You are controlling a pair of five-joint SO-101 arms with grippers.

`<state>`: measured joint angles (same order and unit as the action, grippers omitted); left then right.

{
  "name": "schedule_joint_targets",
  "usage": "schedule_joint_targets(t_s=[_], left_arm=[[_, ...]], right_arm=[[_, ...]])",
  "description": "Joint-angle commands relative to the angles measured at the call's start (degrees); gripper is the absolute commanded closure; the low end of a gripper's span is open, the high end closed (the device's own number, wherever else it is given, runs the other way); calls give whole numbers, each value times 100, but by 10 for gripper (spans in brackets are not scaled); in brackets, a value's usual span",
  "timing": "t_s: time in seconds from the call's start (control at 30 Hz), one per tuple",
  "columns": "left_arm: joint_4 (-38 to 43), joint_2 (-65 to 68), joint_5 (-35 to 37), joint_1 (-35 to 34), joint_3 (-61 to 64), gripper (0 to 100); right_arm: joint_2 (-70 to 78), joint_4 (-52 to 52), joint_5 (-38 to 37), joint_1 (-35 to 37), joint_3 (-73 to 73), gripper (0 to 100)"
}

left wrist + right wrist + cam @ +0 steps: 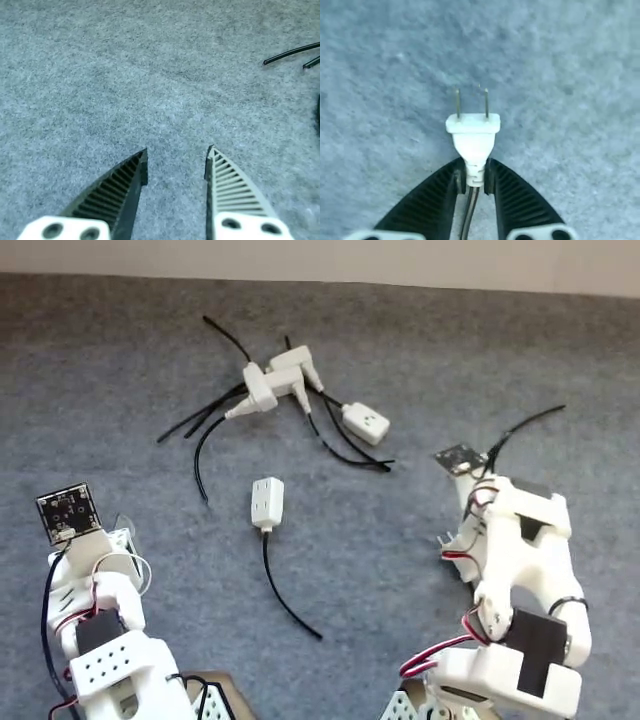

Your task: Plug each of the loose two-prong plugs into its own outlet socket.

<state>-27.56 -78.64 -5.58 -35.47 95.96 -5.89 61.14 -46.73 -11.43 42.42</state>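
Observation:
My right gripper (474, 177) is shut on the neck of a white two-prong plug (473, 131). Its prongs point away from me over the grey carpet, and its black cable runs back between the fingers. In the high view that plug's prongs (443, 540) poke out beside the right arm (520, 540). A white outlet socket (266, 500) with a black cable lies mid-table. Another socket (366, 422) lies farther back to the right. A tangle of white plugs and sockets (272, 383) sits at the back. My left gripper (176, 162) is open over bare carpet, near the front left.
Black cables (215, 425) fan out from the tangle toward the left, and their loose ends (292, 52) show in the left wrist view. The mid-table socket's cable (285, 600) trails toward the front. The grey carpet (120, 370) covers the table.

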Motion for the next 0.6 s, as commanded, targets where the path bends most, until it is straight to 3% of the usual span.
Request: schedule_joint_targets(t_s=[0.0, 0.33, 0.47, 0.57], left_arm=[[70, -75, -9, 119, -92, 800], [70, -75, -9, 119, -92, 800], [70, -75, -9, 119, -92, 800], [70, -75, -9, 119, -92, 800]], right_arm=[[-171, 31, -53, 233, -40, 945], [-171, -198, -26, 251, -48, 899], [-171, -673, 536, 136, -48, 896], [-189, -673, 422, 101, -48, 896]])
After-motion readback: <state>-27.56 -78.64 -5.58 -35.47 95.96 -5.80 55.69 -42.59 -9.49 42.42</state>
